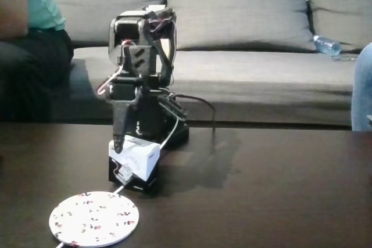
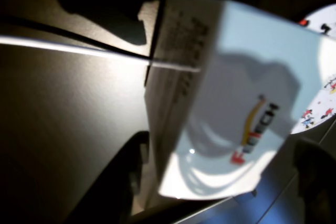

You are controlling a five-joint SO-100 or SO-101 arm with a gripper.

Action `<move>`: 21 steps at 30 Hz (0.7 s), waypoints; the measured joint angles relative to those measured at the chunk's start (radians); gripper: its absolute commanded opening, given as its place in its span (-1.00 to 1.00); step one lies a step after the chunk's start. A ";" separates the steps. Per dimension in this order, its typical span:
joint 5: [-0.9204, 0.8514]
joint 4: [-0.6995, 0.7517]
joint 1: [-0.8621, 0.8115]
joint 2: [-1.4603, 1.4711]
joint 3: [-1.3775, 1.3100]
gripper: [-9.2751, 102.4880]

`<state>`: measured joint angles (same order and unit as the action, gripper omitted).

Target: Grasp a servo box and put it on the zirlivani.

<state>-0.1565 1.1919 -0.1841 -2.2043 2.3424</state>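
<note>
Servo box [image 1: 135, 160] sits on your dark counter [image 1: 279, 184], just behind the speckled white disc [image 1: 94, 219] and apart from it in the fixed view. Your hand [image 1: 119, 146] comes down over the box's left top edge. In the wrist view the box [image 2: 231, 114] lies between two dark fingers [image 2: 123, 177], close on each side; you cannot tell whether they press it. A white cable [image 2: 79, 51] runs behind.

Fixed cam sits above the table, facing the grey fabric sofa [image 1: 244, 39]. Wrist cam looks down, super close on the white-topped cardboard servo box [image 2: 236, 103], which both views share.
</note>
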 measured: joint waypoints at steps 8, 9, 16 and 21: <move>0.034 0.017 0.003 0.000 0.009 -0.28; 0.038 0.031 0.011 0.000 0.009 -0.30; 0.046 0.064 0.052 0.000 0.009 -0.32; 0.046 0.063 0.052 0.000 0.009 -0.40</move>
<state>-0.1104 1.2548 -0.1319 -2.2043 2.3516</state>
